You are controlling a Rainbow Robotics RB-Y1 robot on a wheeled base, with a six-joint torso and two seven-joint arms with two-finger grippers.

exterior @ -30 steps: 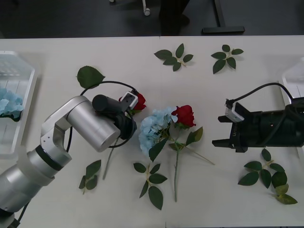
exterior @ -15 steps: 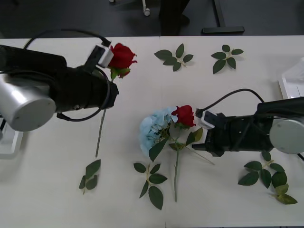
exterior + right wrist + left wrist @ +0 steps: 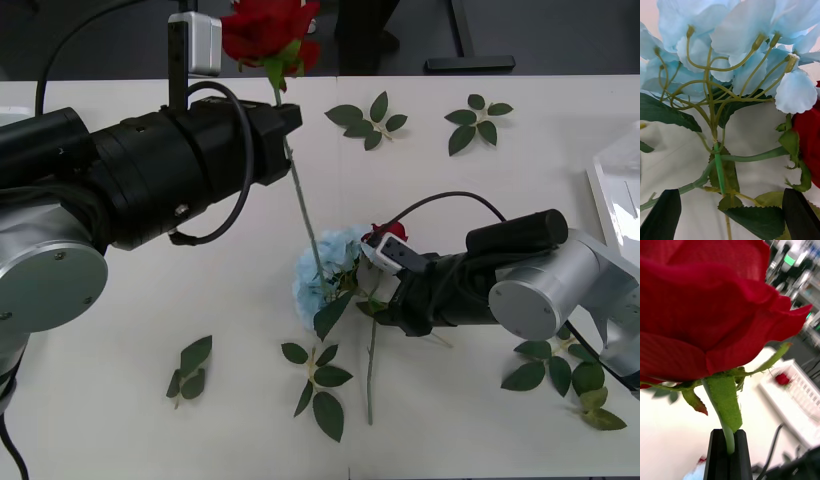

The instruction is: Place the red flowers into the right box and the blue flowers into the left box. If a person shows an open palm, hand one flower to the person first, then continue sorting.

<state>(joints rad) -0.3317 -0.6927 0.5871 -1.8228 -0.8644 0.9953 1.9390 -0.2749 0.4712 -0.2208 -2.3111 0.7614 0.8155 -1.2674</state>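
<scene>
White surface (image 3: 120,400) carries scattered leaf sprigs (image 3: 366,119). Above its far edge, the left gripper (image 3: 728,450) has its jaws clenched on a red rose (image 3: 268,30) stem. Mid-surface, the right gripper (image 3: 730,213) hovers, jaws released, around a blue flower (image 3: 325,272) lying beside another red rose (image 3: 390,232).

A deep-red rose (image 3: 268,30) hangs raised, stem down; another (image 3: 388,232), mostly hidden, touches a pale-blue cluster (image 3: 325,270), seemingly flat.
</scene>
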